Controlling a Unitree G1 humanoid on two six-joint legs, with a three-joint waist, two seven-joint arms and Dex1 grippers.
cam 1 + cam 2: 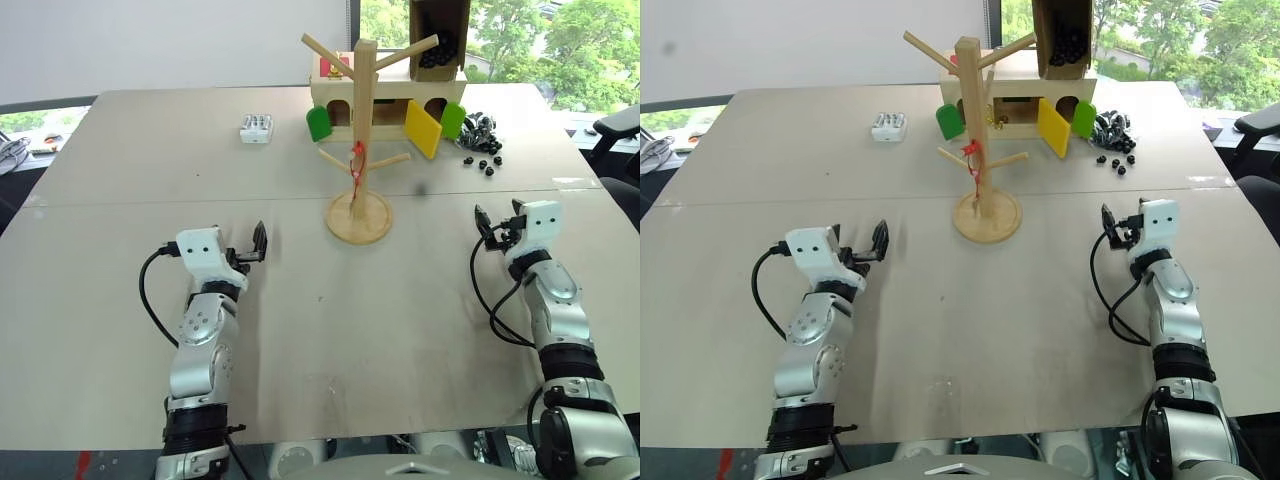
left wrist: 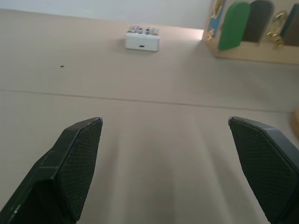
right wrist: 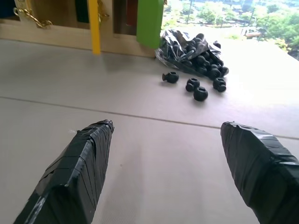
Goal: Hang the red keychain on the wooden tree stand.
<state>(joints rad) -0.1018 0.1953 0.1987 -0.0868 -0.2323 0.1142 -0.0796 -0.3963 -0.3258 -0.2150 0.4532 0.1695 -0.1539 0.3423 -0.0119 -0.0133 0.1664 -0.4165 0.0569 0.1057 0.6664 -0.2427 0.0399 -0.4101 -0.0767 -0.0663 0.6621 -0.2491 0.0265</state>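
Note:
The wooden tree stand rises from its round disc base at the table's middle. The red keychain hangs down along the pole from one of the low pegs, free of both grippers. My left gripper sits low over the table, left of the base and nearer to me. In the left wrist view its fingers stand wide apart with bare table between them. My right gripper is on the opposite side of the stand, to its right. It is open too, and the right wrist view shows nothing between its taped fingers.
A wooden box house with green and yellow flaps stands behind the stand. Loose black beads and a bag of them lie at the back right. A small white box sits at the back left. A seam crosses the table.

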